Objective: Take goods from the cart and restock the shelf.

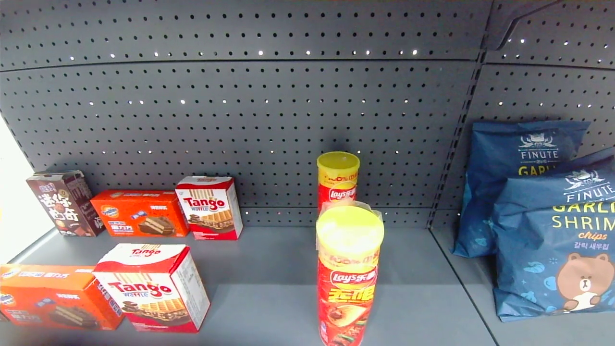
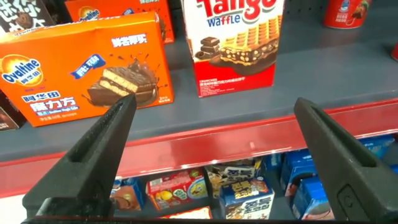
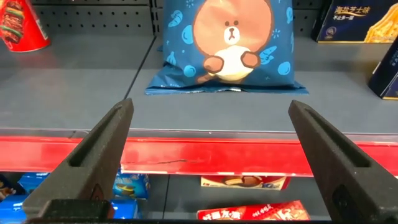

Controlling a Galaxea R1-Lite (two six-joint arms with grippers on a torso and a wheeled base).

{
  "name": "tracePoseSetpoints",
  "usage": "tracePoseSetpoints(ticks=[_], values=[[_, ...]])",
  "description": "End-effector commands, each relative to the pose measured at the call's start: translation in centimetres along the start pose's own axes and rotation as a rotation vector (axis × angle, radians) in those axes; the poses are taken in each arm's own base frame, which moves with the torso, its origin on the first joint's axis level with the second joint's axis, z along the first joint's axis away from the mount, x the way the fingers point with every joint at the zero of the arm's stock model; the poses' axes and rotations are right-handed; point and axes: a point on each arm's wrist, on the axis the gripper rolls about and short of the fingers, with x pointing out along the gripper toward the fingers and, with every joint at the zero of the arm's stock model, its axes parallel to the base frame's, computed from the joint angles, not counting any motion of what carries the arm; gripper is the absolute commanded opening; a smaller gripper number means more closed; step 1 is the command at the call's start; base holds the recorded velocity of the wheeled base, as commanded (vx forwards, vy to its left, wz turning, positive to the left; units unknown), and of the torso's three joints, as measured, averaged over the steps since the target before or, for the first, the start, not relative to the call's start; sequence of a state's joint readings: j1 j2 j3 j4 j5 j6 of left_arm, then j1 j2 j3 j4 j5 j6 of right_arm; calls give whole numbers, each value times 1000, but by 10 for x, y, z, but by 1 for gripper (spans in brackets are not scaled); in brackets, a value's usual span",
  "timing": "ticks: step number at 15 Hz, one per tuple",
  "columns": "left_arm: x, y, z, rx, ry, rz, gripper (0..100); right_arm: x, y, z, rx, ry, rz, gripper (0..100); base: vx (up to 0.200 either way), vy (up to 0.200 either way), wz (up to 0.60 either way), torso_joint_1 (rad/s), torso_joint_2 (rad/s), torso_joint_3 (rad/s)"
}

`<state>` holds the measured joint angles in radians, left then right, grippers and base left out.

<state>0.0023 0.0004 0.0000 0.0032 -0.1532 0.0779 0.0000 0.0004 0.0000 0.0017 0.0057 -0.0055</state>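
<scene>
The shelf (image 1: 269, 269) you are stocking lies straight ahead in the head view, a grey deck against a perforated back panel (image 1: 240, 120). Near its middle you have two red chip cans with yellow lids standing upright in a file. The front chip can (image 1: 348, 283) is near the shelf's front edge and the rear chip can (image 1: 338, 182) stands against the panel, apart from it.

To your left, a front wafer box (image 1: 153, 288) stands just beside a front orange cake box (image 1: 53, 295); you cannot tell whether they touch. Behind them, along the panel, a rear wafer box (image 1: 210, 207), a rear orange cake box (image 1: 139, 213) and a brown chocolate box (image 1: 65, 203) stand side by side in a row. To your right, past the upright divider (image 1: 451, 158), two blue chip bags lean back, the front bag (image 1: 557, 250) overlapping the rear bag (image 1: 509, 163).

Your left gripper (image 2: 214, 162) is released, jaws spread wide. It sits level with the shelf's red edge strip (image 2: 217, 140), facing the front orange cake box and front wafer box. Your right gripper (image 3: 211, 162) is likewise released and wide, before the same red strip, facing the bear-printed front bag. More packaged goods (image 2: 236, 186) sit on the shelf below.
</scene>
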Motion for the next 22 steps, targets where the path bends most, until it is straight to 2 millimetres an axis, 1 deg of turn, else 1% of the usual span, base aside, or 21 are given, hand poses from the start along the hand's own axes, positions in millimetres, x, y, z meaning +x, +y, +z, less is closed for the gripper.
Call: tracePoseSetpoints(ticks=[1, 22], values=[[0, 0, 0, -1, -1, 1, 100, 0, 0, 0, -1, -1, 0, 100, 0, 0, 0, 0, 0, 0], [0, 0, 0, -6, 0, 2, 100, 0, 0, 0, 1, -1, 0, 100, 0, 0, 0, 0, 0, 0]])
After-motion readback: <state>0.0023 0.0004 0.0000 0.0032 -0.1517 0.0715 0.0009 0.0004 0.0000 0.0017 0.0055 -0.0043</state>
